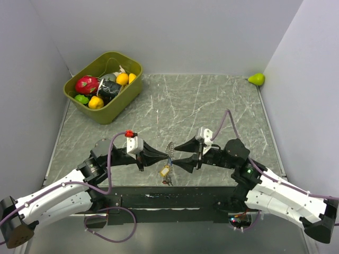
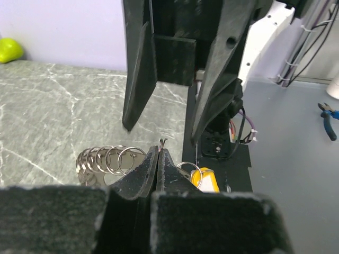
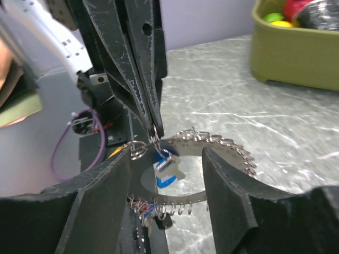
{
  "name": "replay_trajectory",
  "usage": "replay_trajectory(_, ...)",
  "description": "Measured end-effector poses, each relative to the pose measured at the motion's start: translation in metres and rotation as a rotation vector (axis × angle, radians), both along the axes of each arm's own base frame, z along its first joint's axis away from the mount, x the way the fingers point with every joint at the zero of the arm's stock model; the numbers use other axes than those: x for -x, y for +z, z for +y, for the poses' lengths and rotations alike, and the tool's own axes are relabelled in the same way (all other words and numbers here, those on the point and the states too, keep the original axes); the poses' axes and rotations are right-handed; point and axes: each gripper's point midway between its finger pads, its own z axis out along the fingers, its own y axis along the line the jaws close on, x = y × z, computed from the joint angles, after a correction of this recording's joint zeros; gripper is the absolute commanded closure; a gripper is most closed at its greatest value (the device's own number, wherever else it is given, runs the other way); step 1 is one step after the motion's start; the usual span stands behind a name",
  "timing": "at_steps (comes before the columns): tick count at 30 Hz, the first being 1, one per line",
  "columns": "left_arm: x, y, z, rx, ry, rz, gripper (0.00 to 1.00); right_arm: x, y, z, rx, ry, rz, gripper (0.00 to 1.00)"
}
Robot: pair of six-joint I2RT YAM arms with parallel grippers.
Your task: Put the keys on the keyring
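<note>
**Near table edge, centre: both grippers at the keyring**

Between the two arms, close to their bases, the keyring (image 1: 170,150) sits over the grey marbled table (image 1: 212,106). It reads as a silvery loop strung with many small wire coils.

Left gripper (image 1: 160,159): fingers pressed flat together, no gap. A thin bit of wire pokes out of the tips. Cannot tell whether that wire is part of the keyring or the small loop of a key. The tips sit just beside the keyring's near end.

Right gripper (image 1: 177,155): fingers apart, pointing at the left gripper. In the right wrist view the loop lies across the gap between them. Contact with either finger cannot be told.

Keys:
- blue key (image 3: 167,174) hangs just under the left tips, inside the loop's outline
- yellow key (image 1: 165,171) lies nearer the arm bases, with a small ring beside it
- a small cluster with red and blue bits shows at the loop's near side, too small to sort

Far left corner: olive bin (image 1: 108,114) of toy fruit. Far right corner: green pear (image 1: 257,79).
</note>
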Motion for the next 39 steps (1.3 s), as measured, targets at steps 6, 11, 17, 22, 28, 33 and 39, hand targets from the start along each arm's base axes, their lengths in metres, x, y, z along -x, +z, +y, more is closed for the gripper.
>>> replay_trajectory(6, 0.007, 0.0, -0.002, 0.001, -0.043, 0.001, 0.99, 0.006, -0.007, 0.011, 0.016, 0.068, 0.017, 0.67)
replay_trajectory(11, 0.009, 0.001, -0.002, 0.004, -0.058, -0.003, 0.99, 0.011, 0.0, 0.013, -0.004, 0.104, 0.007, 0.85)
replay_trajectory(17, 0.011, 0.002, -0.002, 0.008, -0.064, 0.001, 0.99, 0.014, 0.002, 0.015, -0.009, 0.126, 0.011, 1.0)
replay_trajectory(22, 0.011, 0.002, -0.001, -0.005, -0.063, 0.01, 0.98, 0.014, 0.001, 0.016, 0.016, 0.135, 0.013, 1.0)
replay_trajectory(28, 0.01, 0.007, 0.001, -0.055, -0.059, 0.007, 0.8, 0.013, 0.005, 0.015, 0.064, 0.139, -0.014, 1.0)
replay_trajectory(33, 0.007, 0.023, 0.003, -0.097, -0.038, -0.02, 0.62, 0.012, -0.008, 0.013, 0.164, 0.148, -0.01, 1.0)
replay_trajectory(39, 0.001, 0.019, 0.004, -0.194, -0.026, -0.019, 0.49, 0.012, -0.034, 0.01, 0.291, 0.177, 0.023, 1.0)
